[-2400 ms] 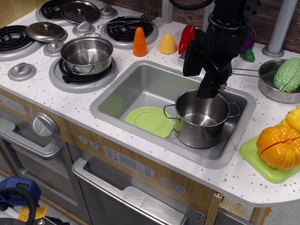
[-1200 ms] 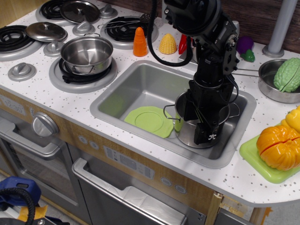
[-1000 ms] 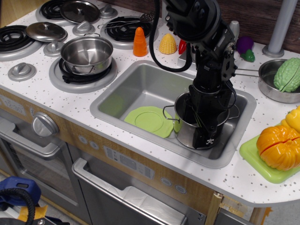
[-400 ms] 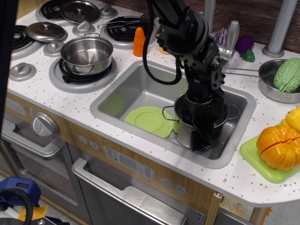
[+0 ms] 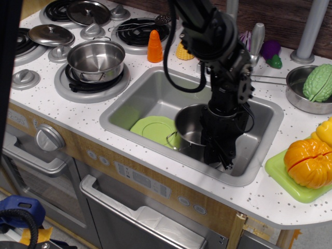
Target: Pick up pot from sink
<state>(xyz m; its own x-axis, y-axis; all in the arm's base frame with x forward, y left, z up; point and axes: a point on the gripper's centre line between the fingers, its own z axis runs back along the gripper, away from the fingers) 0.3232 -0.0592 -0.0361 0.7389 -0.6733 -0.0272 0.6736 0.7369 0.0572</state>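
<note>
The pot (image 5: 190, 129) is a tall shiny steel pot standing in the sink (image 5: 155, 96), in the front middle of the basin. One wire loop handle (image 5: 170, 139) points front-left. My gripper (image 5: 220, 153) reaches straight down over the pot's right side and hides that wall and the other handle. Its black fingers (image 5: 224, 150) straddle the pot's right wall and look closed on it. The pot's base rests on the sink floor.
A green plate (image 5: 149, 128) lies in the sink, touching the pot's left side. A shallower steel pot (image 5: 96, 59) sits on the burner at left. A steel pan holding a green vegetable (image 5: 317, 83) and a green tray holding an orange pumpkin (image 5: 309, 162) are at right.
My gripper came down from above the pot onto its wall. The pot slid left and turned, and the green plate shifted left with it.
</note>
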